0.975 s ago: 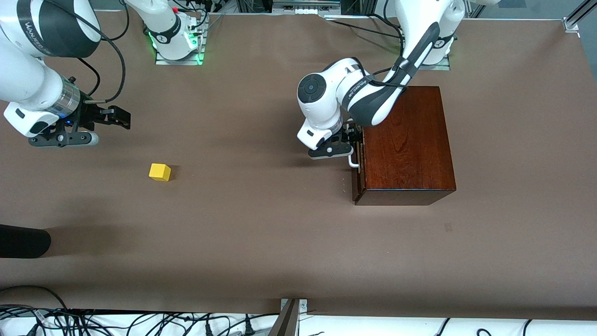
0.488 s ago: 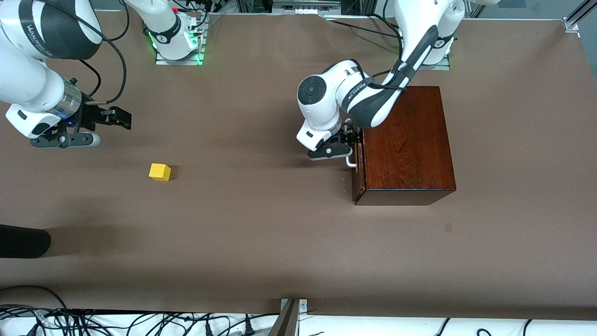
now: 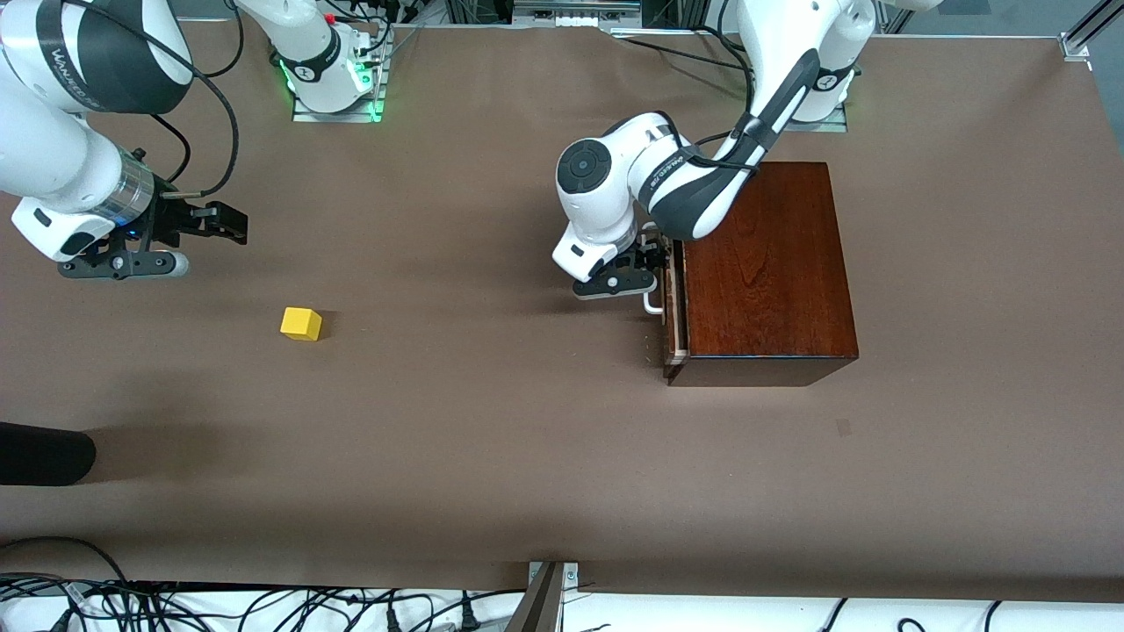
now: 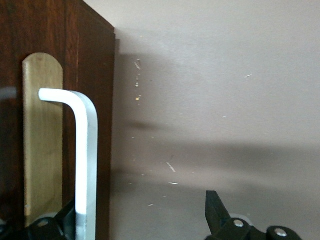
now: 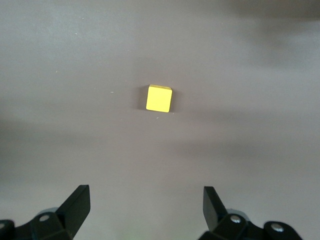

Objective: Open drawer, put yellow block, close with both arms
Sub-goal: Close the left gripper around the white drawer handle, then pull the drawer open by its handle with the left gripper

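The dark wooden box (image 3: 764, 272) stands toward the left arm's end of the table. Its drawer (image 3: 673, 329) is out by a narrow pale strip. My left gripper (image 3: 645, 265) is open at the drawer front, with one finger tucked by the white handle (image 3: 652, 305) and the other out over the table. In the left wrist view the handle (image 4: 85, 165) runs down to that finger, with the left gripper (image 4: 140, 212) spread wide. The yellow block (image 3: 300, 323) lies on the table toward the right arm's end. My right gripper (image 3: 226, 223) hangs open above the table near the yellow block (image 5: 159, 98), and the right gripper (image 5: 145, 195) holds nothing.
A black rounded object (image 3: 44, 452) pokes in at the table edge nearer the front camera, at the right arm's end. Cables (image 3: 263, 610) lie along the front edge. Brown table surface (image 3: 483, 395) stretches between the block and the box.
The left gripper has shifted slightly toward the right arm's end with the handle, and the drawer has come out a little. The right arm has barely moved.
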Tool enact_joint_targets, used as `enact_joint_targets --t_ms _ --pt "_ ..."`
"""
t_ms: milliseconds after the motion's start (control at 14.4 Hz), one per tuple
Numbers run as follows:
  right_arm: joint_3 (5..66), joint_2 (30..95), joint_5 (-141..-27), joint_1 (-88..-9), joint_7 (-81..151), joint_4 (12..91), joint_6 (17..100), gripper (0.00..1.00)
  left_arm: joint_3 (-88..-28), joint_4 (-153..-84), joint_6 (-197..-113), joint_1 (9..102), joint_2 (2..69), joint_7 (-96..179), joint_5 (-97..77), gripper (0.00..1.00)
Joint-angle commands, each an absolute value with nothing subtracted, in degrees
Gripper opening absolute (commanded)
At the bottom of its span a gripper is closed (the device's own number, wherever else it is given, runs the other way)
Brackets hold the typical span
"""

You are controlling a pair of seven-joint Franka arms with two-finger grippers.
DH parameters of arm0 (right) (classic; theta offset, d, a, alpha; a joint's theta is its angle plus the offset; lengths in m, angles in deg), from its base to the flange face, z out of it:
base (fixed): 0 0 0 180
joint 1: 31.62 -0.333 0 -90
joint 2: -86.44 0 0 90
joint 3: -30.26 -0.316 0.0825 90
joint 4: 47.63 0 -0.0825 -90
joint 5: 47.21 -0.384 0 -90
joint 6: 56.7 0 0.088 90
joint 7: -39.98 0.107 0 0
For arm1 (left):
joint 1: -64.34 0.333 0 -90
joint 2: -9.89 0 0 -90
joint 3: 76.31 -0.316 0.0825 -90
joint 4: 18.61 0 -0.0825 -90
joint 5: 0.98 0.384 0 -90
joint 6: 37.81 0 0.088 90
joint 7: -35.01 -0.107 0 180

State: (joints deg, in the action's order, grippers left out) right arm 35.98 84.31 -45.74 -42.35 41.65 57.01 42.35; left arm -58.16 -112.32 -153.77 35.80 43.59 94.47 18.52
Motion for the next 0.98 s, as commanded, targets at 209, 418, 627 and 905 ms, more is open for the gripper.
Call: enact_joint_targets --t_ms 209,418,627,905 --pt "36.1 84.2 -45.0 -42.4 41.6 56.8 42.6 1.0 -58.1 -106.7 -154.8 30.9 47.5 99.0 17.3 1.0" --pt "36.1 84.2 -44.9 -42.4 41.6 56.8 42.8 1.0 -58.6 -104.1 -154.7 28.7 48.6 101.1 17.3 1.0" --pt "36.0 84.2 -45.0 -42.4 41.6 56.9 42.9 1.0 -59.5 -102.8 -154.7 26.6 49.4 101.5 17.2 1.0" --pt "36.0 84.1 -45.0 -42.4 41.6 57.0 43.1 1.0 -61.6 -100.1 -154.7 23.1 50.5 102.4 14.7 1.0"
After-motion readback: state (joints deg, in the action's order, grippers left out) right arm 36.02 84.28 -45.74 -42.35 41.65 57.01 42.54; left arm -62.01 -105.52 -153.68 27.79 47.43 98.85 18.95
